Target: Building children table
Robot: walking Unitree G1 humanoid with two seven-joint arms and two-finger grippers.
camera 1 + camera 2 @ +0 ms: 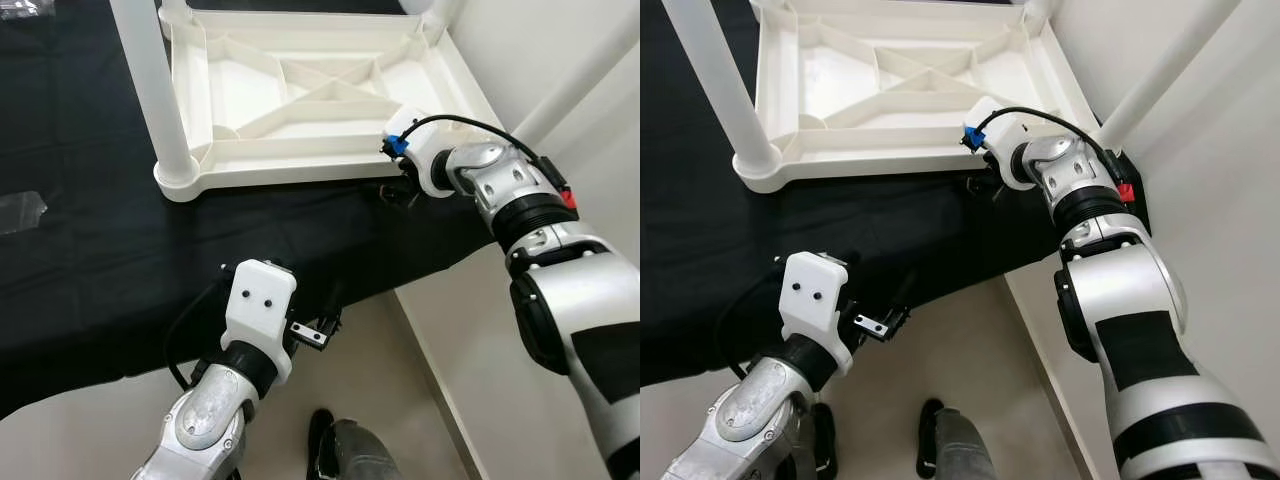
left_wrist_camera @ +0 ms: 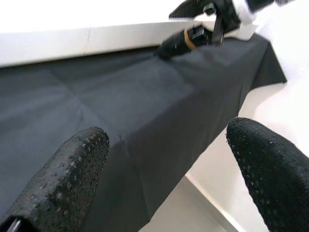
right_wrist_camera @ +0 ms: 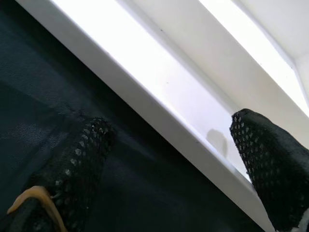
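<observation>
A white plastic children's table (image 1: 300, 165) lies upside down on a black cloth (image 1: 100, 260), its ribbed underside facing up. White legs rise from its corners, one at the near left (image 1: 150, 90) and one at the near right (image 1: 575, 80). My right gripper (image 1: 400, 188) is at the table's near rim by the right corner. In the right wrist view its fingers (image 3: 72, 164) are open, with the white rim (image 3: 159, 96) running between them. My left gripper (image 1: 322, 328) hangs open over the cloth's near edge with nothing in it. Its pads (image 2: 63, 179) frame the bare cloth.
The cloth's near edge (image 1: 420, 270) runs diagonally, with pale floor (image 1: 400, 400) in front of it. A white surface (image 1: 600, 200) rises at the right. A clear plastic bag (image 1: 20, 210) lies on the cloth at far left. A person's foot (image 1: 350, 450) is below.
</observation>
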